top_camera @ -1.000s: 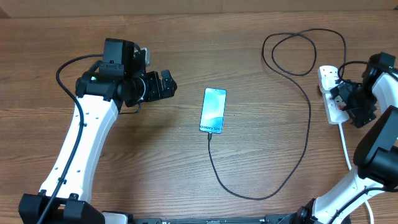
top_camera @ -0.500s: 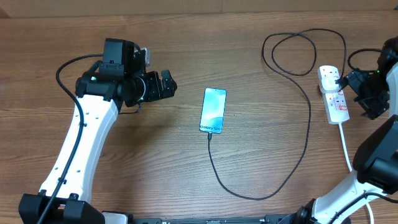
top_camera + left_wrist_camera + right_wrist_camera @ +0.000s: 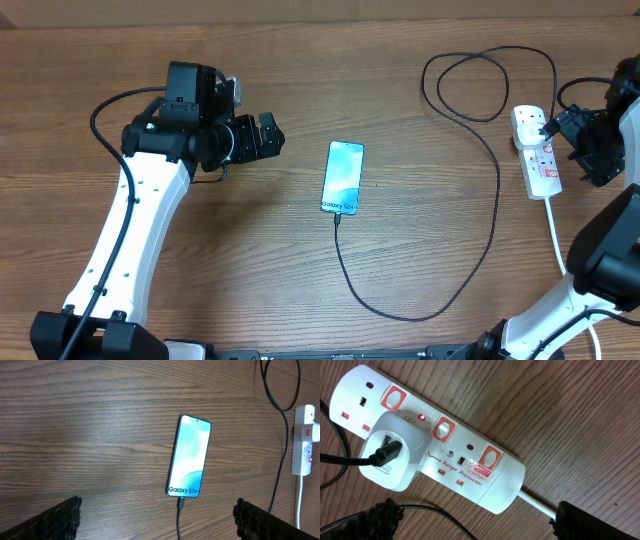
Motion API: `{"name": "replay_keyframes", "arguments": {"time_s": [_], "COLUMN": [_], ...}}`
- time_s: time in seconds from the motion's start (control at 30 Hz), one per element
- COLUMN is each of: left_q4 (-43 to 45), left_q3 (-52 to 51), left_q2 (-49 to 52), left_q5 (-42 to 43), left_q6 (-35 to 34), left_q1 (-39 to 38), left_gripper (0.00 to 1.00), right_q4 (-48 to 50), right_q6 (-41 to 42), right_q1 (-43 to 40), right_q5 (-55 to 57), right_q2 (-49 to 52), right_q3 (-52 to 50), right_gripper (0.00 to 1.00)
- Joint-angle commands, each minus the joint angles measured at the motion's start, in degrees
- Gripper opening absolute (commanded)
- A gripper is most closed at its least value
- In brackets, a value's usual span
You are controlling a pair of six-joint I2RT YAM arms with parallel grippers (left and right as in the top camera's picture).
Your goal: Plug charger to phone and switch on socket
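The phone (image 3: 342, 177) lies face up mid-table, its screen lit with "Galaxy S24" text; it also shows in the left wrist view (image 3: 189, 455). The black charger cable (image 3: 496, 200) has its tip in the phone's near edge (image 3: 181, 505) and loops right to a white adapter (image 3: 390, 455) seated in the white socket strip (image 3: 485, 467). A small red light (image 3: 422, 417) glows beside the adapter. My right gripper (image 3: 475, 522) is open, hovering just right of the strip (image 3: 537, 152). My left gripper (image 3: 268, 135) is open and empty, left of the phone.
The strip's thick white cord (image 3: 556, 235) runs toward the table's front right. The black cable makes a loose loop (image 3: 487, 85) at the back right. Bare wooden table (image 3: 300, 290) lies around the phone.
My right gripper has pulled back off the socket strip to the right, leaving the strip uncovered. The left arm, phone and cable have not moved.
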Motion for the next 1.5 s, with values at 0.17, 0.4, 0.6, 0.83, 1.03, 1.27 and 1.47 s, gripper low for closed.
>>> {"name": "replay_keyframes", "arguments": {"time_s": [0.17,0.4,0.6,0.83,1.03,1.27,1.47], "left_q4": [0.1,0.1,0.1,0.1,0.1,0.1,0.1], "left_q3": [0.5,0.5,0.5,0.5,0.5,0.5,0.5], "left_q2": [-0.5,-0.5,-0.5,-0.5,-0.5,0.6,0.9], "left_q5": [-0.3,-0.3,-0.3,-0.4,-0.4,-0.4,-0.4], "left_q6": [0.8,0.8,0.8,0.8,0.8,0.8,0.8], "left_q1": [0.3,0.3,0.3,0.3,0.3,0.3,0.3], "left_gripper": [0.99,1.0,1.0,0.99,1.0,0.99,1.0], "right_q4": [0.2,0.2,0.3,1.1,1.2,1.2,1.2], "right_q6": [-0.4,-0.4,-0.4,-0.4,-0.4,-0.4,-0.4], "right_q1": [0.1,0.1,0.1,0.1,0.1,0.1,0.1], "right_q5": [-0.1,-0.1,-0.1,-0.1,-0.1,-0.1,-0.1], "right_q2": [-1.7,-1.7,-1.7,-1.7,-1.7,-1.7,-1.7], "right_q3": [1.3,1.3,1.3,1.3,1.3,1.3,1.3], "right_gripper": [1.0,1.0,1.0,1.0,1.0,1.0,1.0]}}
